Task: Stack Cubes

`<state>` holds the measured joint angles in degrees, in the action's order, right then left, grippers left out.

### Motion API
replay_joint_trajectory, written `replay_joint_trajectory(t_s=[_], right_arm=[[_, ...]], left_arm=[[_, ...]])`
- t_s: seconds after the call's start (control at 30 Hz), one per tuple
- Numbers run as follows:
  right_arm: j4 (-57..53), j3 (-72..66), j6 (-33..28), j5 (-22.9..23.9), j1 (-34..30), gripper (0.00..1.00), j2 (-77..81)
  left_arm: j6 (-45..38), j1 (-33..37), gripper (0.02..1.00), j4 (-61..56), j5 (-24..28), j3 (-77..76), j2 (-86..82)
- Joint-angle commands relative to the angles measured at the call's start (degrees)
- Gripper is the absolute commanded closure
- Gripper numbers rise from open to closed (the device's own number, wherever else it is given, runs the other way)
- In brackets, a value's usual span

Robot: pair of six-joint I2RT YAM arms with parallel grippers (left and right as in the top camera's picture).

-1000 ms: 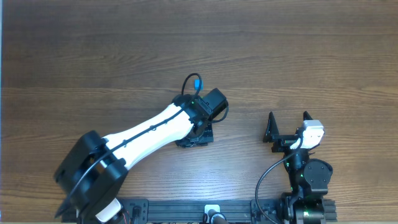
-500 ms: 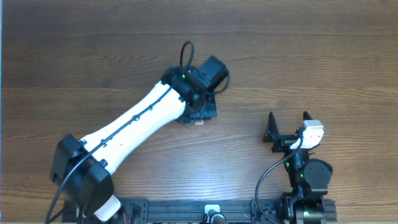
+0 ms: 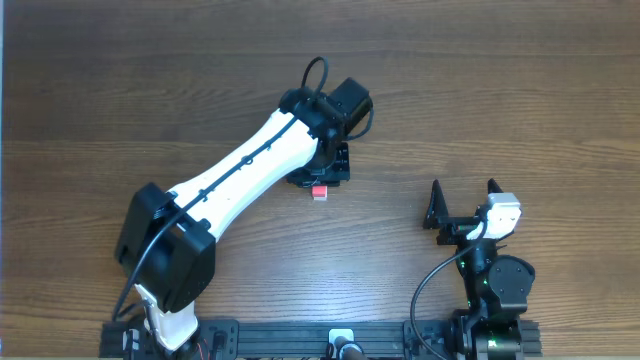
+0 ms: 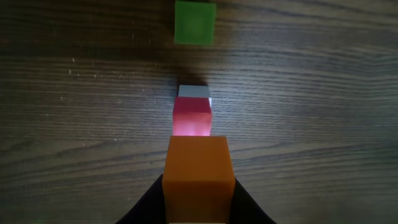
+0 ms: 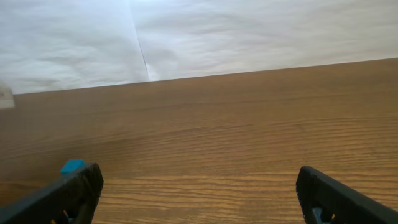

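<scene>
Left tool (image 4: 199, 202) clamped on a smooth, square-edged orange cube (image 4: 199, 165) near the middle of the dark wood-grain counter (image 3: 120, 90). Just beyond, a glossy red cube (image 4: 192, 118) touches a pale grey cube (image 4: 194, 92); a matte green cube (image 4: 194, 22) sits farther off. Right tool (image 3: 462, 200) spread wide, holding nothing, near the counter's arm-base edge, right side.

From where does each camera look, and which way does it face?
Top view: fixed overhead, facing down at the table; left arm and right gripper show.
Left wrist view: on the left wrist, facing down at red cube and green cube; its fingers hold an orange cube.
Right wrist view: on the right wrist, facing across the table toward a white wall; its open fingers show.
Shared: the red cube, in top and left wrist views.
</scene>
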<state>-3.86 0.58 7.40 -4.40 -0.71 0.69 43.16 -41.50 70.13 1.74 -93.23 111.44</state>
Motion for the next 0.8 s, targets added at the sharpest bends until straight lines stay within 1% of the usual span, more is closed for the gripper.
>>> replay_joint_trajectory(t_s=[0.03,0.43,0.8], right_arm=[[-0.20,-0.26,0.24,-0.66,-0.04,0.007,-0.02],[-0.20,-0.26,0.24,-0.66,-0.04,0.009,-0.04],[-0.20,-0.26,0.24,-0.66,-0.04,0.007,-0.04]], left_arm=[[-1.01,0.15,0.858,0.31,1.44,-0.83,1.77],[-2.71,0.15,0.855,0.59,2.51,-0.35,1.84],[-2.93,1.31,0.853,-2.01,2.93,2.64,1.84]])
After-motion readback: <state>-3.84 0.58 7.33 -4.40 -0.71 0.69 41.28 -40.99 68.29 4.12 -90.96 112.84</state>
